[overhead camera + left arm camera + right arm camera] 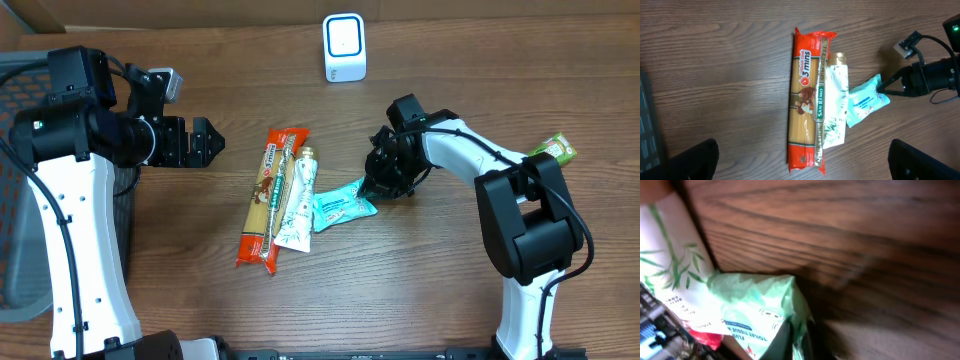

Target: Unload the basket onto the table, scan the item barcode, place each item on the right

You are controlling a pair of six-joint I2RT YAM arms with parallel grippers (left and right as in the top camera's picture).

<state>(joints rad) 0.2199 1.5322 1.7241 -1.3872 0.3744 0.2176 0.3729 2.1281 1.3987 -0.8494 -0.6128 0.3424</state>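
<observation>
**A:** Where's the tissue pack [340, 207]?

**B:** It lies flat on the table [440, 290], mid-table, just right of the white tube [298, 198] and the pasta packet [264, 200].

**A:** Which way does it run?

**B:** On a slant in the overhead view. Its long axis goes from lower left, where that end meets the tube, up and right toward the right gripper [376, 186].

**A:** Does that gripper have it?

**B:** Yes, its fingers are pinched together on the pack's upper-right end.

**A:** And the left gripper [207, 141]?

**B:** It is spread wide with nothing between the fingers, off to the left of the packets. The white scanner [344, 47] stands well apart at the far edge.
</observation>
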